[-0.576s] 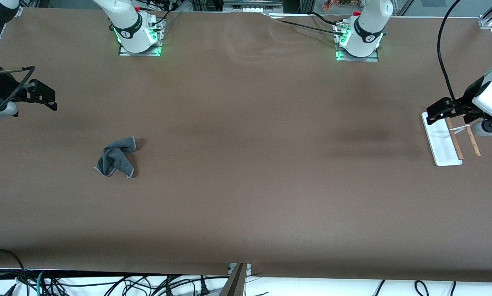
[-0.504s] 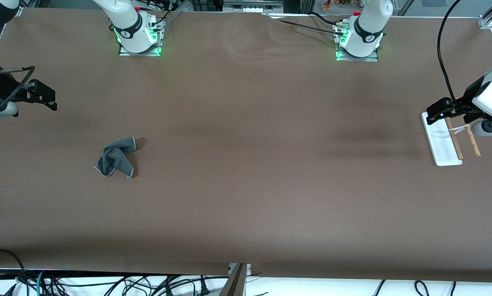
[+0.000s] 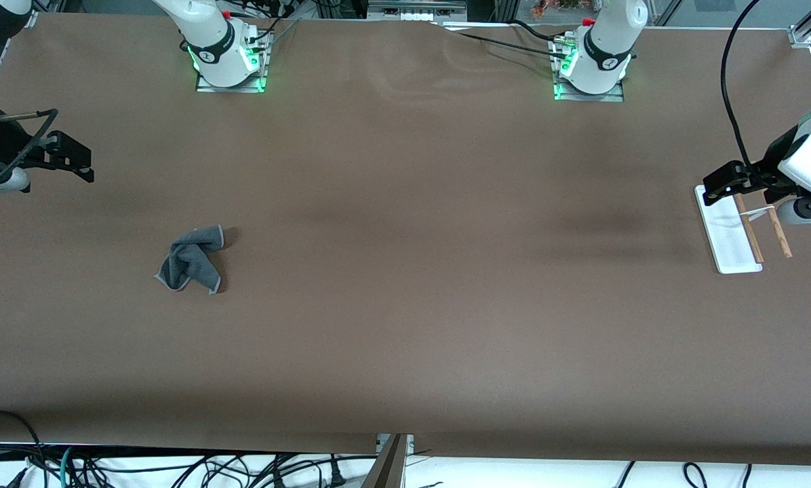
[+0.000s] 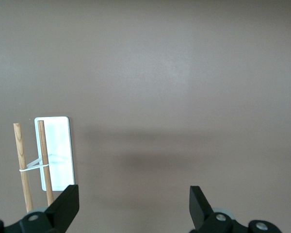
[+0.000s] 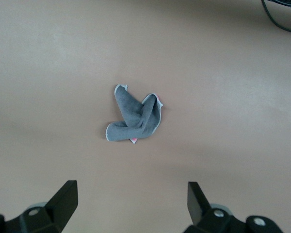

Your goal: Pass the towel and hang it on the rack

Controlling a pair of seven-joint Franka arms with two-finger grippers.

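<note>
1. Towel (image 3: 192,258): lies crumpled on the table (image 3: 405,285) toward the right arm's end, nearer the front cam than the right gripper, well apart from everything else. Dark grey face is up, pale hem is seen at the edges; in the right wrist view a bit of pink-red (image 5: 134,141) peeks out underneath.
2. Handling, judged: light, soft, limp; no stiffness, so it is expected to sag and unfold once lifted. Nothing fragile. Slip risk is low if enough cloth is pinched, higher if only a thin hem is caught.
3. Where to grip, judged: the raised fold at the middle of the bundle, where layers cross (image 5: 138,114), is the best bet. A loose corner is better left free for the 2nd gripper at the pass.
4. Right gripper (image 3: 80,166): hangs above the table near its end, fingers spread wide, nothing held; towel is framed between them in its wrist cam.
5. Left gripper (image 3: 717,188): hangs over the rack (image 3: 734,234) at the left arm's end, fingers spread apart, empty; this arm waits.
6. Rack: white base flat on the table, two wooden rods (image 4: 43,162) joined by a short white crosspiece. No towel on it yet.
</note>
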